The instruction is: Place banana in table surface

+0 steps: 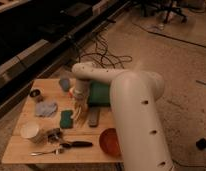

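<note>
My gripper hangs over the table surface, just right of the green sponge and at the left edge of the dark green tray; my white arm reaches in from the lower right and covers much of the right side of the table. The fingers point down, pale and streaked; the banana cannot be told apart from them here, so neither its long axis nor its heading can be read; whether I am clenched on it or released I cannot tell. Relative to the sponge: a dark flat bar lies right of it, beyond my fingers; a blue-grey cloth just left; a white cup lower left; a black-handled utensil below; a red-orange bowl lower right.
</note>
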You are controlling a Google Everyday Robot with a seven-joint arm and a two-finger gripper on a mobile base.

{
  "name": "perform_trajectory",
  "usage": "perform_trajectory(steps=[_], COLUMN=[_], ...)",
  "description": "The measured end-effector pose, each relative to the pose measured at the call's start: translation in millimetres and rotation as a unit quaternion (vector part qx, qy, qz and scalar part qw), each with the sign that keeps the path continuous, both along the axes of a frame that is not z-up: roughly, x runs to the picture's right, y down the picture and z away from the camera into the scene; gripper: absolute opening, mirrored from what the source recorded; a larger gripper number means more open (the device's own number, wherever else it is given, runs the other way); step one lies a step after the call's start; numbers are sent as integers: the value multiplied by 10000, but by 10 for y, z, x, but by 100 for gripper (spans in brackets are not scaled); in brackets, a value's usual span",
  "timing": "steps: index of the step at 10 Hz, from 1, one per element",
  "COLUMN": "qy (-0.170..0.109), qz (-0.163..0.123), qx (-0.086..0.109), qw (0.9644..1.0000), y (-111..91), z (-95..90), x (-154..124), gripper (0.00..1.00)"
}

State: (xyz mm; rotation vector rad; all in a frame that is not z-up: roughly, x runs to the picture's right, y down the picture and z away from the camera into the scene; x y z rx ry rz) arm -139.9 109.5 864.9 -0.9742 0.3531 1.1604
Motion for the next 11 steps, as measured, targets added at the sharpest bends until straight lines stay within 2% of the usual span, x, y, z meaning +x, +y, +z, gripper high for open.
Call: perform_trajectory(steps=[6,8,11], qy=[304,335,337], qz=[-251,-296,-296], qx=[-92,-125,-126], qw=[9992,9989,9989], y=[130,159,160], z=[79,91,91], x=[94,91,92], gripper=[70,80,80])
